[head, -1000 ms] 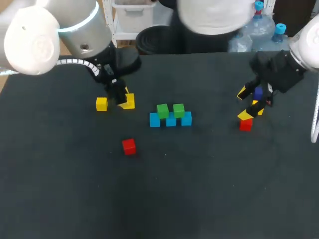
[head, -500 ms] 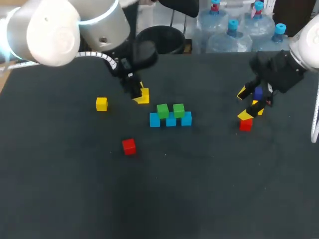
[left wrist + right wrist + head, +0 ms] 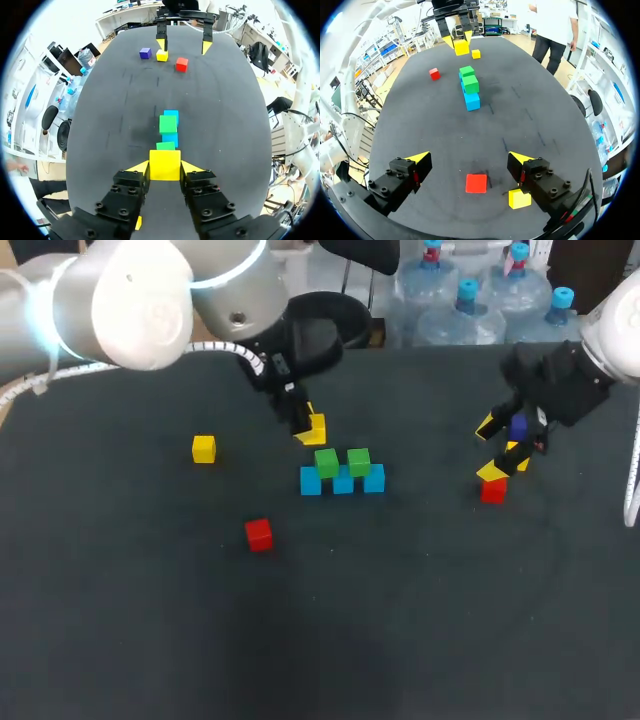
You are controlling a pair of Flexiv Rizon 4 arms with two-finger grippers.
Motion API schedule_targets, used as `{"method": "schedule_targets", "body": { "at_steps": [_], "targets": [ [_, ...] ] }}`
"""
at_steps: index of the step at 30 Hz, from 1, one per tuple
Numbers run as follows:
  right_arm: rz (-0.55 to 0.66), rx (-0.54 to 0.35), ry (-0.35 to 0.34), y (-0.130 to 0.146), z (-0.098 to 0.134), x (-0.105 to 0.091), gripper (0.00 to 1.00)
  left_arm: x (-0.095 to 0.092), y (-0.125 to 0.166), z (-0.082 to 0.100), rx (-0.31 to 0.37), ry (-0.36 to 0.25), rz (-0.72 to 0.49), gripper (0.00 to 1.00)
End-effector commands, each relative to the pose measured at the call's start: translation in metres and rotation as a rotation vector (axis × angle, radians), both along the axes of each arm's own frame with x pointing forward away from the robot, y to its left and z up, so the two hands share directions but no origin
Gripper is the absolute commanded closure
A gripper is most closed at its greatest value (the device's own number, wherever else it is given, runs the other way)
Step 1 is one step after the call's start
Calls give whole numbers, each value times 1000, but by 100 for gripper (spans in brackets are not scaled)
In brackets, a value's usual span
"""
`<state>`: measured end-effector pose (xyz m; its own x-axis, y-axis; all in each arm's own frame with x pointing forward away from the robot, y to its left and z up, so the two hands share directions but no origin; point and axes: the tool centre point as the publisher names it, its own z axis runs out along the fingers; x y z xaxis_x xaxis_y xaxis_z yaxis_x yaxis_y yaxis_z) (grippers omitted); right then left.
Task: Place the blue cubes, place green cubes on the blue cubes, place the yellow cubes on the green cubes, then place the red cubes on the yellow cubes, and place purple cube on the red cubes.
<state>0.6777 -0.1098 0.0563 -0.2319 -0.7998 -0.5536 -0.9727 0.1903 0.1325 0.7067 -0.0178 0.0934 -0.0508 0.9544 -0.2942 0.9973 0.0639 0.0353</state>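
1. Gripping a yellow cube (image 3: 165,161) squarely between both fingers, the left gripper (image 3: 165,169) holds the next layer's piece (my reading).
2. At its 12 o'clock, green cubes (image 3: 168,124) sit atop the blue cubes (image 3: 171,115), a ready base.
3. Farther at 12 o'clock, the right gripper (image 3: 182,46) hangs wide open, empty, above a red cube (image 3: 181,64).

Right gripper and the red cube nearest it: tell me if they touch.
Apart. The right wrist view shows the red cube between the right gripper's open fingers, with a yellow cube to the right of it.
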Motion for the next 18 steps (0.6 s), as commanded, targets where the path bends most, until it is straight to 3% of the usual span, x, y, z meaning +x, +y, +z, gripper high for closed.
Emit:
{"method": "schedule_targets", "body": {
  "at_steps": [1, 18],
  "targets": [
    [1, 2, 0, 0, -1, 0, 0, 5, -12, 0, 16, 6, 5, 100],
    [1, 2, 0, 0, -1, 0, 0, -1, -30, -18, 10, 22, 6, 100]
  ]
}}
